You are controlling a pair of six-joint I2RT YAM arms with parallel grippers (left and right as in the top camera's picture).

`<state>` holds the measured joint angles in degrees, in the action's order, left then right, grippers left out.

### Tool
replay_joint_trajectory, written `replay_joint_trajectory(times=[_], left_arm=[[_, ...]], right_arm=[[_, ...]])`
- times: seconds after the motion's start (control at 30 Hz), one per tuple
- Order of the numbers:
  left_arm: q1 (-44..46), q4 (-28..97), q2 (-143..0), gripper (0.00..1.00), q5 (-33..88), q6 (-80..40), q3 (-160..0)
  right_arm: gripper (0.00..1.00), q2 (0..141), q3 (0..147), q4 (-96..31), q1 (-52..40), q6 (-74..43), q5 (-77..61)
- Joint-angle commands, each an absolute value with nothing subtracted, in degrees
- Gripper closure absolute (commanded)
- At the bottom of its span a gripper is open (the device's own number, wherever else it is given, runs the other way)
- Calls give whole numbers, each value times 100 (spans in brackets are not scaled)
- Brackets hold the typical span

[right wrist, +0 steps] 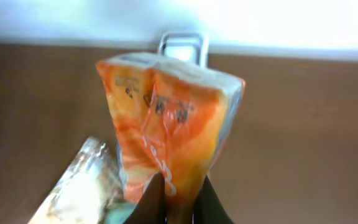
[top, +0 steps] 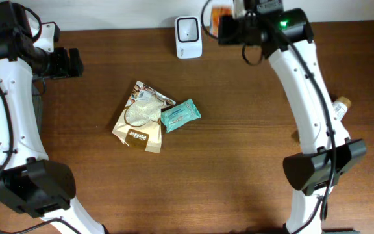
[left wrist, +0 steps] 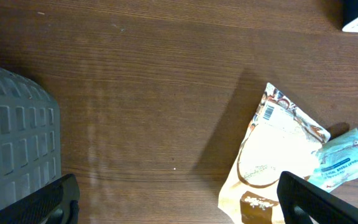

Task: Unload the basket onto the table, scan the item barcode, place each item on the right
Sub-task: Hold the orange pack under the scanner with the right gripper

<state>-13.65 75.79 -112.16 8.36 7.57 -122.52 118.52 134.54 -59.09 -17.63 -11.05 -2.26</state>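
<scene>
Right wrist view: my right hand (right wrist: 178,199) clenched on the orange packet (right wrist: 166,118), held just before the barcode scanner (right wrist: 182,45). Scan likely under way, unconfirmed. Left hand (top: 76,63) released, empty, well left of scanner.

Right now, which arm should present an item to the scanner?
Right. The right gripper is shut on the orange packet beside the white scanner. The left gripper is open and empty, farther away.
</scene>
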Motion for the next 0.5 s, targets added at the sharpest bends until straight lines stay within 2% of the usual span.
replay_joint_trajectory(times=[0.0,0.13,0.33,0.47], left_arm=[[-1415,7570,-11201,1,897,847,-12278],[-1420,7570,-11201,1,897,847,-12278],[-1415,7568,-11201,1,897,847,-12278],[-1420,7570,-11201,1,897,847,-12278]], right_arm=[[96,12066,13496,-5122,-2349,99,2058],[95,12554,13493,-3972,-2724,1179,3168],[96,13362,13491,-2818,-2805,2611,3221],[96,13957,13491,-1988,-2773,4005,3221]])
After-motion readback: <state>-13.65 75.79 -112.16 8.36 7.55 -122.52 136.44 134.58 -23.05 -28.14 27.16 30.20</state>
